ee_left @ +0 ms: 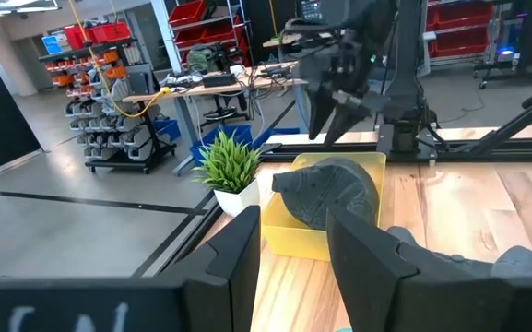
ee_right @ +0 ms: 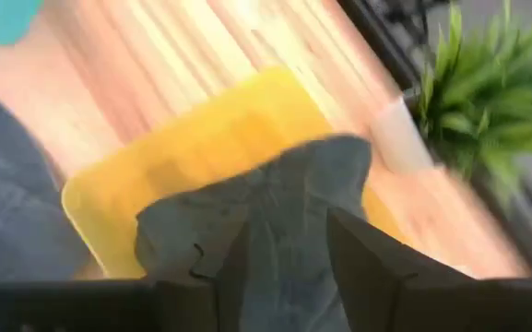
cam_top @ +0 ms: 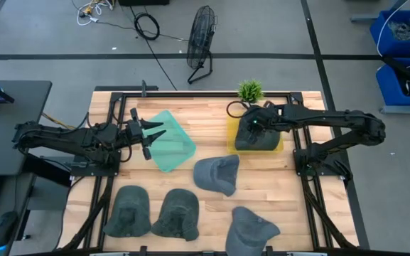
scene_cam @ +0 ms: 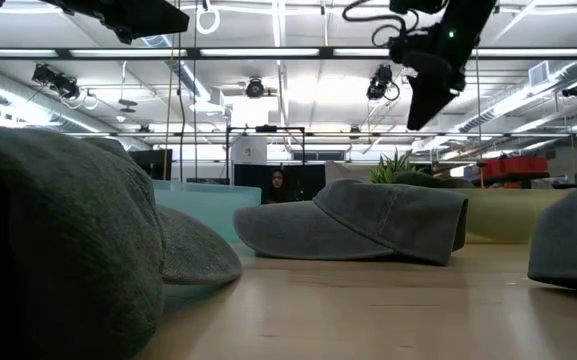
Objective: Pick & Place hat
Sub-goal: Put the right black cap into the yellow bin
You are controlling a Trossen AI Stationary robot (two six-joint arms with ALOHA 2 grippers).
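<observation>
A dark grey cap [cam_top: 256, 136] lies in the yellow bin [cam_top: 231, 135] at the table's far right; it also shows in the right wrist view [ee_right: 266, 221] and the left wrist view [ee_left: 332, 192]. My right gripper [cam_top: 250, 126] hangs open above that cap, raised clear of it [ee_left: 335, 97] [scene_cam: 426, 95]. My left gripper [cam_top: 153, 134] is open over the teal tray [cam_top: 173, 142], holding nothing. Another grey cap [cam_top: 217, 174] rests on the table's middle [scene_cam: 368, 225].
Three more grey caps lie along the near edge [cam_top: 128, 211] [cam_top: 177, 213] [cam_top: 251, 231]. A small potted plant [cam_top: 249, 91] stands just behind the yellow bin. Bare wood shows between the teal tray and the yellow bin.
</observation>
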